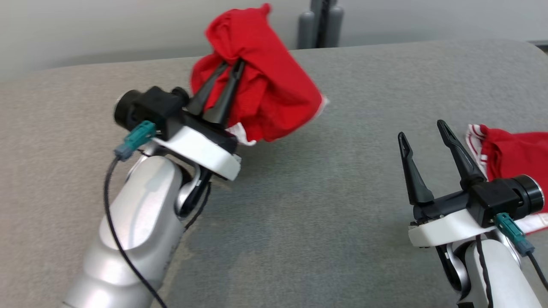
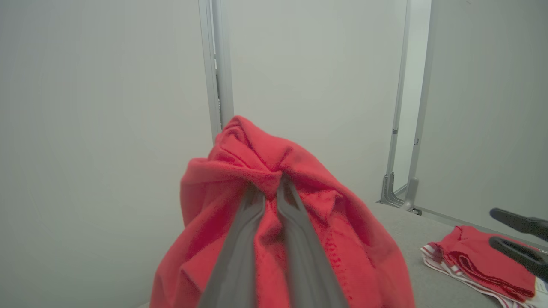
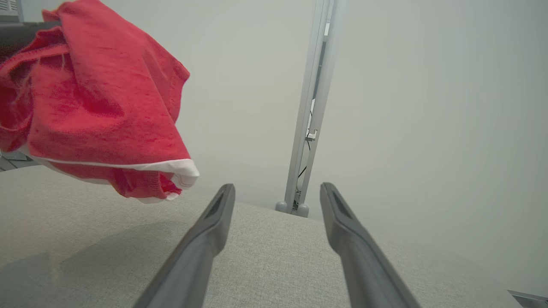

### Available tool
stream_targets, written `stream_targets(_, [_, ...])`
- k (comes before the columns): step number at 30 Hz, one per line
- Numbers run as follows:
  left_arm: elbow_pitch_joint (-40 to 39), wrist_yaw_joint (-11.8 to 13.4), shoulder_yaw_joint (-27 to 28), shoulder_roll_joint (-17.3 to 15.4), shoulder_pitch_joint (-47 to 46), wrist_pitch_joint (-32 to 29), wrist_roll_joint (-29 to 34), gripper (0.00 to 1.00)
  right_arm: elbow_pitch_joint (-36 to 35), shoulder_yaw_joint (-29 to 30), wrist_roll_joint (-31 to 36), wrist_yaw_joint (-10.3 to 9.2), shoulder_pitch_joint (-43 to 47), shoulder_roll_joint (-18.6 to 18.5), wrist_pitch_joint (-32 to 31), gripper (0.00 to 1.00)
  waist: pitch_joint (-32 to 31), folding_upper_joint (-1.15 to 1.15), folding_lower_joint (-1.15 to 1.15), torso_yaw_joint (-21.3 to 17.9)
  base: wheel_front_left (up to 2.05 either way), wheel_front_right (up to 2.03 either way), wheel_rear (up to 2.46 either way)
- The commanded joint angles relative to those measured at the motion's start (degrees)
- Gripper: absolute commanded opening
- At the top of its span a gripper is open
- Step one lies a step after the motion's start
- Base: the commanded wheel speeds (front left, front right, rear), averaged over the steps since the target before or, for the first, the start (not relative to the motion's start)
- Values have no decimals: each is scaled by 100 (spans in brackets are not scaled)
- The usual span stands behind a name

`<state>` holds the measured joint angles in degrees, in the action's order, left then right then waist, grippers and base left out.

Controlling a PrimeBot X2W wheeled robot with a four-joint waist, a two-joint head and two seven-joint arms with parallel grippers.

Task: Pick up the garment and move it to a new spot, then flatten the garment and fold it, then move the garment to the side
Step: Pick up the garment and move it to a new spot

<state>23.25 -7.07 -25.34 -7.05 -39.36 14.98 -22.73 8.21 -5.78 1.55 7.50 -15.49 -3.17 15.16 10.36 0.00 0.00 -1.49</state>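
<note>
grey fabric tabletop (image 1: 299, 192) before a pale wall: nearest, the right gripper (image 1: 421, 130) stands spread wide and empty beside a second, folded red piece (image 1: 513, 154). farther on, the left gripper (image 1: 233, 64) pinches the bunched red garment (image 1: 274, 94) clear of the surface. pickup looks done; placing, flattening, folding and setting aside remain. no readable writing.

Nothing to read here, honestly: no text, labels, brand marks, numbers or signs are legible in any of the three views.
</note>
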Motion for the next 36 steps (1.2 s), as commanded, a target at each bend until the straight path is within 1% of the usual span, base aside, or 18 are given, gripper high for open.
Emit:
stream_targets(1, [39,-26,-42,52,-105,18,94,0,-30,-6,22,-2,-61,2,5,100,125,0,0,-323,0,0,0])
stream_targets(5, [249,-29,-362,212,-212,18,576,0,-89,-7,-50,-2,-114,9,5,100,270,0,0,-722,0,0,0])
stream_targets(10, [880,-41,-845,217,-119,18,1196,0,-134,-54,-189,-2,-121,17,5,100,401,0,0,-1093,0,0,0])
stream_targets(11, [1082,-43,-952,198,-61,18,1269,19,-139,-56,-229,-2,-121,16,5,100,416,0,0,-1149,0,0,0])
stream_targets(12, [1256,-44,-1080,179,-28,18,1353,55,-142,-57,-258,-2,-112,16,5,100,423,0,0,-1188,0,0,0])
stream_targets(13, [1364,-41,-1140,184,-31,19,1368,100,-153,-56,-277,-2,-97,18,5,100,434,0,0,-1212,0,0,0])
stream_targets(17, [1654,-38,-1196,206,-14,19,1310,100,-176,-24,-306,-2,-65,18,5,100,453,0,0,-1219,0,0,0])
stream_targets(21, [1541,-40,-938,256,52,19,1091,100,-182,28,-302,-2,-42,19,5,100,417,0,0,-1053,0,0,0])
stream_targets(24, [1243,-36,-681,296,150,19,995,100,-157,34,-242,-2,-31,16,5,100,332,0,0,-848,0,0,0])
stream_targets(25, [988,-7,-454,306,221,19,942,100,-153,28,-211,-2,-24,16,5,100,254,0,0,-693,0,0,0])
stream_targets(27, [728,40,-203,301,331,19,942,100,-140,35,-174,-2,-12,14,5,100,166,0,0,-528,0,0,0])
stream_targets(32, [89,157,415,225,770,18,1102,100,-67,-7,-77,-2,85,14,5,100,-65,0,0,-138,0,0,0])
stream_targets(36, [-333,153,905,181,1296,19,1185,100,-7,7,-135,-2,195,14,5,100,-218,0,0,136,0,0,0])
